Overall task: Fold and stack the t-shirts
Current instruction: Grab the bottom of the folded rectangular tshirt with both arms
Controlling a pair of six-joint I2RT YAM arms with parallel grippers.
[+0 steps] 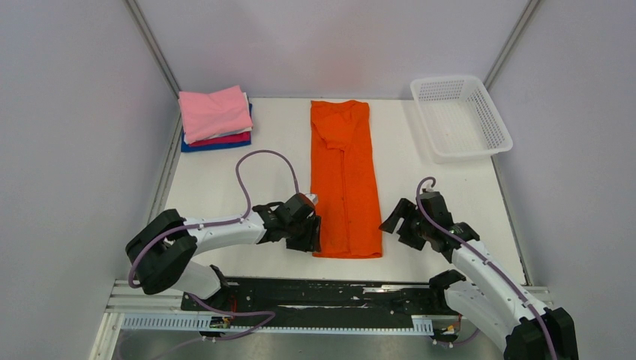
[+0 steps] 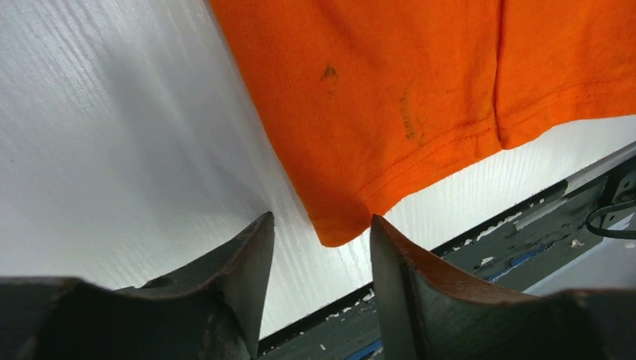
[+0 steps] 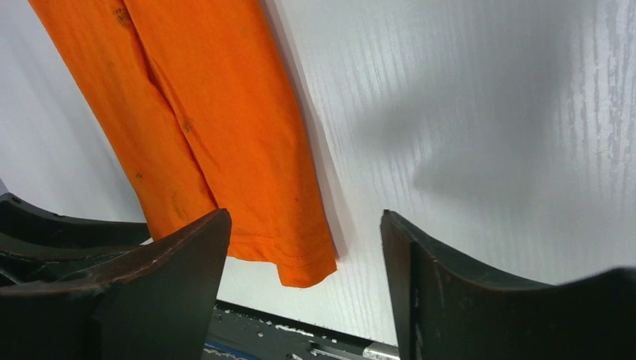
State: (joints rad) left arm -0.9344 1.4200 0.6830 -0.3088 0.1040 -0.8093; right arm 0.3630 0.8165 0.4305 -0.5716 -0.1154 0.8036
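we hover the left gripper (image 2: 322, 225), fingers narrowly parted, and the right gripper (image 3: 304, 225), fingers wide, both empty, beside the near corners of the orange t-shirt (image 1: 346, 180) lying mid-table (image 1: 450, 195), likely to pinch both for a crosswise fold.

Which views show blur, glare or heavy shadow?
Top external: sharp and evenly lit, with a faint warm tint on the back wall above the shirt. Left wrist: left gripper soft and dark, shirt stitching sharp, sheen on the table. Right wrist: right gripper dark and slightly soft, broad shadow on the table at right.
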